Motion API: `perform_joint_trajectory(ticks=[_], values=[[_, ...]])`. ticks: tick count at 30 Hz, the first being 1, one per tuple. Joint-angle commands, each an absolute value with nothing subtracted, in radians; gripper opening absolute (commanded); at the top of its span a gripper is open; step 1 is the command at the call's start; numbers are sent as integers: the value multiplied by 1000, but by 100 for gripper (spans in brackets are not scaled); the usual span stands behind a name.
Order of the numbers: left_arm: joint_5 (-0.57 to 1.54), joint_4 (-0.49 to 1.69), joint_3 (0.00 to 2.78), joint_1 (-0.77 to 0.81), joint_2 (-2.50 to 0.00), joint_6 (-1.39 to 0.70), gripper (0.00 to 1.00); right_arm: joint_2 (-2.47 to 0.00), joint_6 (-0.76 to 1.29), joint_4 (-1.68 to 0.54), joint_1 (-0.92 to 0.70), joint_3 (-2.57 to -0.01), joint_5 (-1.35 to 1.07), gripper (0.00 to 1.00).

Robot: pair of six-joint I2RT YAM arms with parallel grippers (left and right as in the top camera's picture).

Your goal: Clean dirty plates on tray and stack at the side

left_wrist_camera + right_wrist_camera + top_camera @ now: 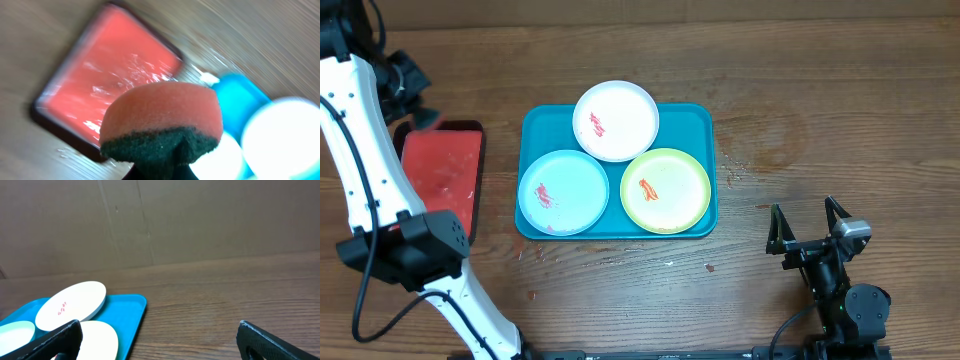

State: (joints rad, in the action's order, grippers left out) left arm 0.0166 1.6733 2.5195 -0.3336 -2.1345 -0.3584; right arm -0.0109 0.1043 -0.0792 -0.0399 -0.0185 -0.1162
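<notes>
Plates (616,120) lie three together in a triangle on the teal tray (695,122), which sits in the middle of the table (800,100) with its long axis running left to right across the overhead view. The white plate (616,120) is at the far side, centred, with its far edge riding over the tray's far rim. The light blue plate (563,192) fills the near left corner and the yellow-green plate (665,190) the near right, the three rims touching or nearly so. All sit face up. Being round, they point no particular way. Each carries smears (597,125), red on the white and blue ones and orange on the yellow-green one. Left of the teal tray, slightly apart, a red tray (440,180) with a dark rim lies with its long axis running near to far, its surface glistening wet in the left wrist view. The left end effector (418,112) hangs over the red tray's far end, clamped on a sponge (162,120) with an orange body and a dark green scouring face, pinched in at the middle. The right end effector (803,212) rests near the table's near right side, well apart from the teal tray, its jaws spread wide with nothing between them.
</notes>
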Motion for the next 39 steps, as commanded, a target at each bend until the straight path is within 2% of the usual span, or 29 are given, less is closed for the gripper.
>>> perform_joint_trajectory(ticks=[1, 8, 13, 21, 22, 23, 24, 25, 26, 29, 39], values=[[333, 1690, 2474, -270, -2143, -152, 4, -3, 100, -74, -39, -8, -113, 100], [385, 1658, 2171, -98, -2145, -67, 4, -3, 101, -74, -39, -8, -113, 100], [336, 1520, 1933, -1, -2145, -73, 4, -3, 101, -74, -39, -8, -113, 100], [329, 1303, 1691, 43, -2145, -166, 4, -3, 100, -74, -39, -8, -113, 100], [329, 1292, 1678, 43, -2145, -166, 6, -3, 101, -74, -39, -8, -113, 100], [329, 1284, 1670, 42, -2145, -165, 15, -3, 101, -74, -39, -8, -113, 100], [324, 1285, 1666, 42, -2145, -165, 30, -3, 100, -74, -39, -8, -113, 100], [316, 1284, 1666, 42, -2145, -164, 49, -3, 100, -74, -39, -8, -113, 100], [309, 1285, 1670, 41, -2144, -164, 61, -3, 100, -74, -39, -8, -113, 100], [308, 1325, 1726, 36, -2144, -161, 65, -3, 100, -74, -39, -8, -113, 100], [315, 1549, 2245, -78, -2111, -189, 63, -3, 101, -74, -39, -8, -113, 100]])
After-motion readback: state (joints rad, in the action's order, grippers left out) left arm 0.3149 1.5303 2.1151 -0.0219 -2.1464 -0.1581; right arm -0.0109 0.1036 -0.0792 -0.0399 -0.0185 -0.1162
